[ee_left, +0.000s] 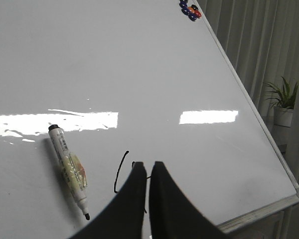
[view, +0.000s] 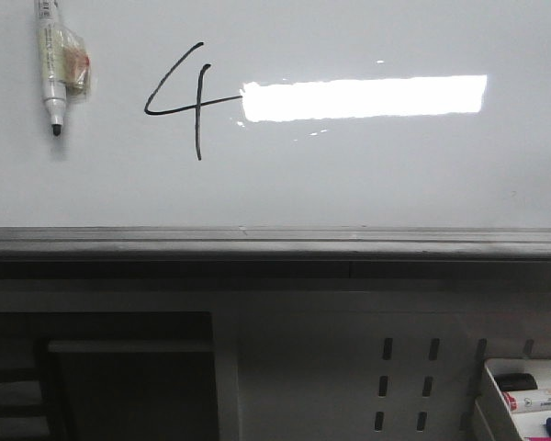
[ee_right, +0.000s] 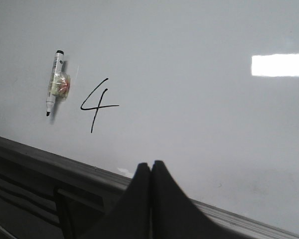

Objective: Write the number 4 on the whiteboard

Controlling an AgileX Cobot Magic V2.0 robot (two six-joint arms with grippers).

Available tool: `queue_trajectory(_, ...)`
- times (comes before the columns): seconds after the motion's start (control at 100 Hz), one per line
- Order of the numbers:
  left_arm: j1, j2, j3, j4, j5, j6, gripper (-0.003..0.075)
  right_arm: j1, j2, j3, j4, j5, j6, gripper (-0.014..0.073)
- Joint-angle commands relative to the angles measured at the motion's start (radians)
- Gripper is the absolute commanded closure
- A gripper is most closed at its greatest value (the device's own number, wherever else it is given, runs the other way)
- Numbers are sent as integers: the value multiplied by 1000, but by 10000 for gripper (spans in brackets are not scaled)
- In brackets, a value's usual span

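Looking over the whiteboard (view: 367, 175) in the front view: one number 4 (view: 188, 96) in thin black line sits in the upper left part of the board, its horizontal bar running right into a bright rectangular glare (view: 363, 97). One marker (view: 50, 69) is stuck on the board to the left of the 4, uncapped tip pointing down, with a clear wrap with some red around its middle. Marker and 4 are near but apart.

One grey ledge (view: 275, 241) runs along the board's bottom edge. Below it is a grey panel with slots (view: 409, 381). At the lower right, one white tray (view: 496, 395) holds at least three markers; exact count unclear, since the frame cuts them off.

Left gripper (ee_left: 148, 167): fingers slightly apart, nothing between them. Its tips cover part of the 4 in the left wrist view, leaving only the slanted stroke and parts of the upright and the bar showing. Same view: a cluster of small blue and red magnets (ee_left: 189, 10) at the board's far corner, and one potted plant (ee_left: 281, 102) past the board's edge.

Right gripper (ee_right: 150, 167): fingers closed, empty, in front of the ledge, well apart from the 4.
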Motion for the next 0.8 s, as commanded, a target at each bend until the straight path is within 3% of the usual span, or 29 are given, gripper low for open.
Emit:
queue_trajectory(0.0,-3,-26,-26,-11,-16,2,741,-6,-14,-24,27,-53,4,666)
queue_trajectory(0.4,-3,-26,-26,-11,-16,2,741,-6,-14,-24,27,-53,4,666)
queue_trajectory(0.47,0,-26,-26,77,-8,-7,741,-6,-14,-24,27,-53,4,666)
queue_trajectory(0.54,22,-26,-24,288,10,-135,741,-6,-14,-24,27,-53,4,666)
queue_trajectory(0.79,230,-13,61,953,-10,-854,741,-6,-14,-24,27,-53,4,666)
